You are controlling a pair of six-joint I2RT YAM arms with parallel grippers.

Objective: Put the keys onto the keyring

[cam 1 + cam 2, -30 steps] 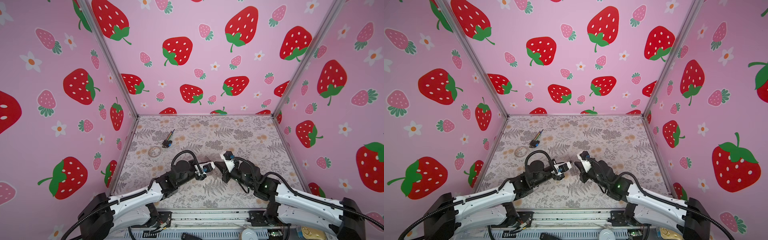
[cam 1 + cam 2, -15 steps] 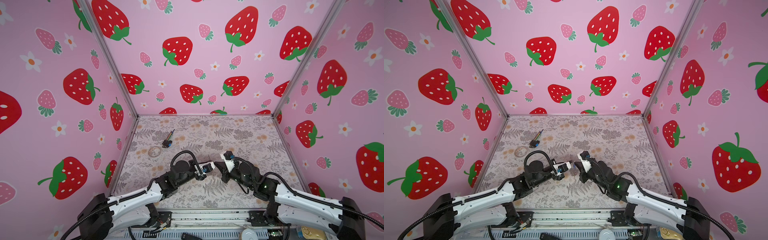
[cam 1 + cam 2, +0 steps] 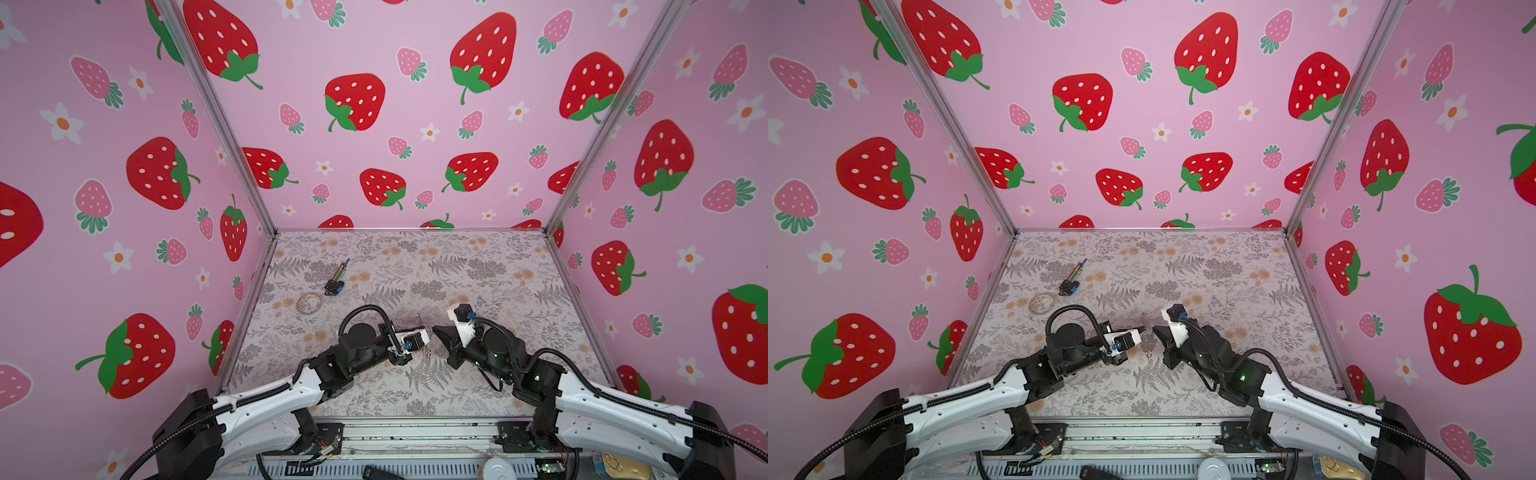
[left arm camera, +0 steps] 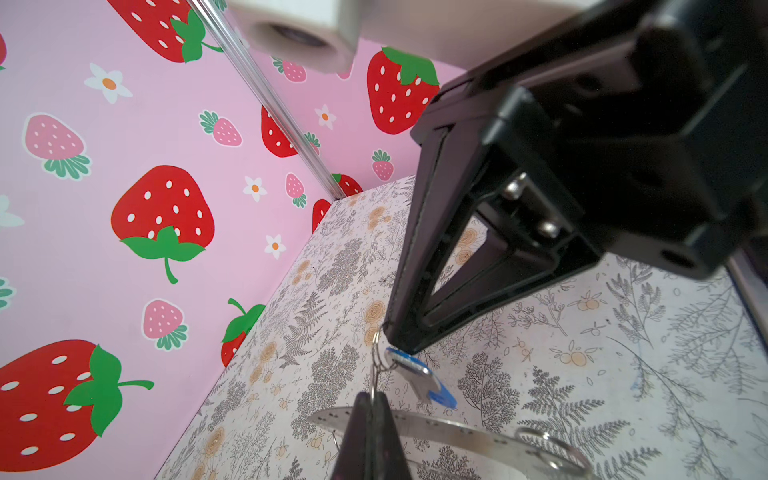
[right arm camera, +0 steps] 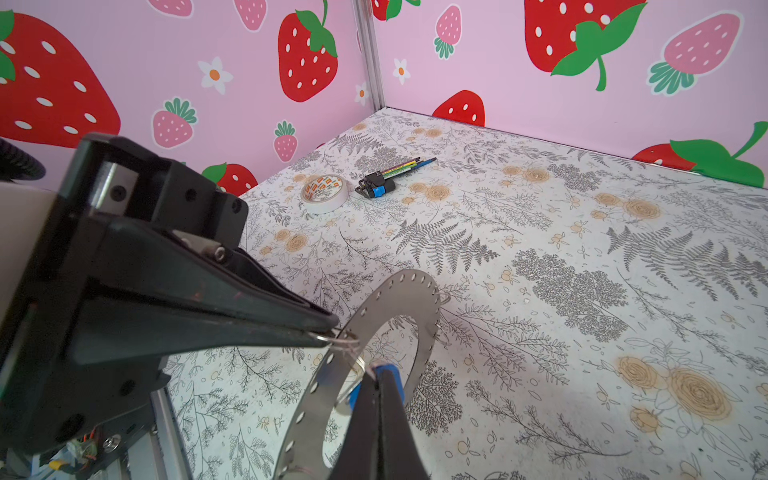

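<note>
Left tool [image 3: 428, 332], right tool [image 3: 435, 330], closed, facing

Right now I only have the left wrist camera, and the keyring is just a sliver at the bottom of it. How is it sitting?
Observer: In the right wrist view the keyring stands on edge and tilted, with its open centre facing that camera.
Operator: What is my left end effector holding it by?
Observer: The left end effector is shut on a small wire loop that sits at the keyring's rim.
Operator: Is anything else lying around?
Observer: A tape roll and a black-and-blue plug lie beside each other towards the far left corner of the workspace.
</note>
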